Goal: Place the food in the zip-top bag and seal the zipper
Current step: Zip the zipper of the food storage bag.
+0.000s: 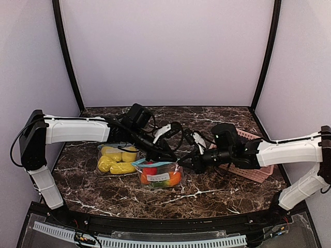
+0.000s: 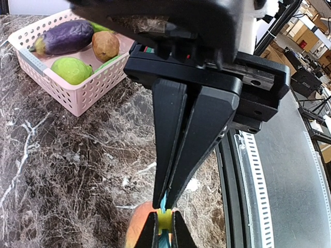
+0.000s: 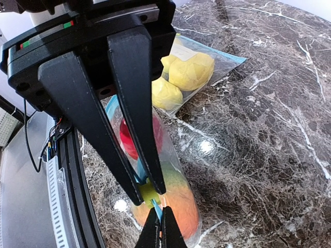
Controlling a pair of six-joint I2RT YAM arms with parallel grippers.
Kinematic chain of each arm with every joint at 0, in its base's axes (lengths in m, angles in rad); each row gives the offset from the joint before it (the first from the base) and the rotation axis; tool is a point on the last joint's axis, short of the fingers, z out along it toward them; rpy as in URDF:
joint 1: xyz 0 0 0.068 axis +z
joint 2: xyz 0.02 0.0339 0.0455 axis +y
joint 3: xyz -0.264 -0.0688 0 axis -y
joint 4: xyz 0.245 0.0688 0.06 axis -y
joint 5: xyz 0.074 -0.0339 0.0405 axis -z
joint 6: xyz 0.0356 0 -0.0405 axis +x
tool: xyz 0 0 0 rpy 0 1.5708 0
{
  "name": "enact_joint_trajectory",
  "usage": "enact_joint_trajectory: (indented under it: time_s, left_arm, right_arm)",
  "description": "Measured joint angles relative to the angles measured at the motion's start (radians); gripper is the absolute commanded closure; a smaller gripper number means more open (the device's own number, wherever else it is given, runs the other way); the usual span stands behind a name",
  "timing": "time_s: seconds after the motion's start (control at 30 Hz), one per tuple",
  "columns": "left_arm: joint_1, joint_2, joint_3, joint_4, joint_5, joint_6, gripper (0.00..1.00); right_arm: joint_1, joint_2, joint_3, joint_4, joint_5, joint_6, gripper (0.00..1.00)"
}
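left fingers [image 2: 170, 129]: pinching zip-top bag [image 1: 160, 178] top edge | right fingers [image 3: 137, 103]: pinching same edge | food [image 3: 176, 206]: red, green, orange pieces inside bag, on table [image 1: 207, 191]

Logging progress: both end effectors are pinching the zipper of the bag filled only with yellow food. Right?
No. The left end effector and right end effector pinch the zipper of the bag with red, green and orange food; the yellow bag lies beside it. The right wrist view shows this.

White shells, black joints, cables on left arm [image 1: 77, 129], right arm [image 1: 289, 151]; left claw [image 2: 164, 205], right claw [image 3: 149, 195] black, tapered.
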Motion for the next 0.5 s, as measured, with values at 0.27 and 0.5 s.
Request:
enact_joint_trajectory:
  time_s: [0.27, 0.5]
  left_arm:
    - [-0.003, 0.000, 0.000, 0.024, -0.025, 0.000, 0.99]
    - [-0.006, -0.001, 0.000, 0.028, -0.040, 0.000, 0.99]
  right_arm:
    - [0.000, -0.030, -0.013, -0.015, 0.040, 0.007, 1.00]
    - [-0.001, -0.051, -0.025, -0.024, 0.065, 0.011, 1.00]
